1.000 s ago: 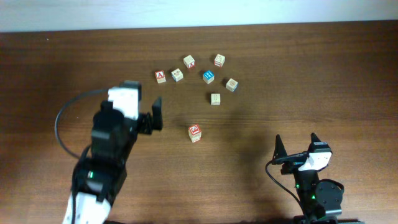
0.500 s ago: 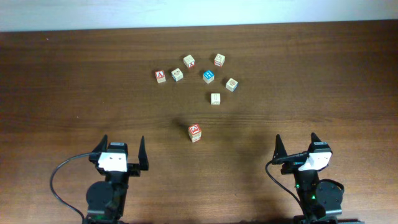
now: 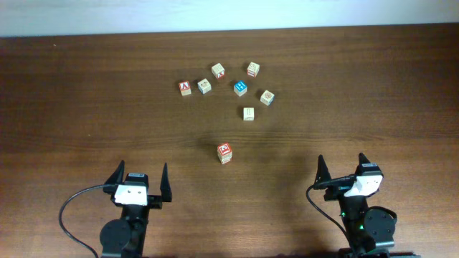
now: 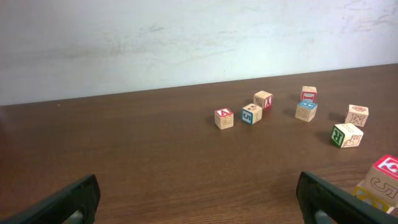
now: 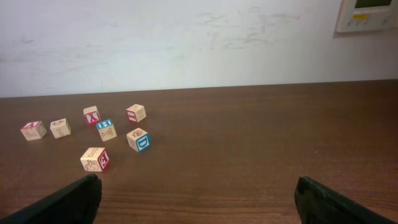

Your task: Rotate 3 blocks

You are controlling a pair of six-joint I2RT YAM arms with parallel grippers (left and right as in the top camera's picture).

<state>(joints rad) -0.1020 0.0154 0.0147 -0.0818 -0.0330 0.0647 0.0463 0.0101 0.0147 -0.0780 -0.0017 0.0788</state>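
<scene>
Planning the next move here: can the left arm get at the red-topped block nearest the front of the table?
Probably yes. The red-topped block sits on top of another block, ahead and to the right of the left arm, whose jaws stand open and empty. Nothing lies between them.

The fingers of the left gripper are cut off by the bottom edge of the left wrist view, so only their dark tips show. The same goes for the right gripper in its own view. A red-topped block, nearest the table's front edge, is clipped at the right. A wall panel is cut off at the top. From overhead, the prints on the blocks are too small to read.
</scene>
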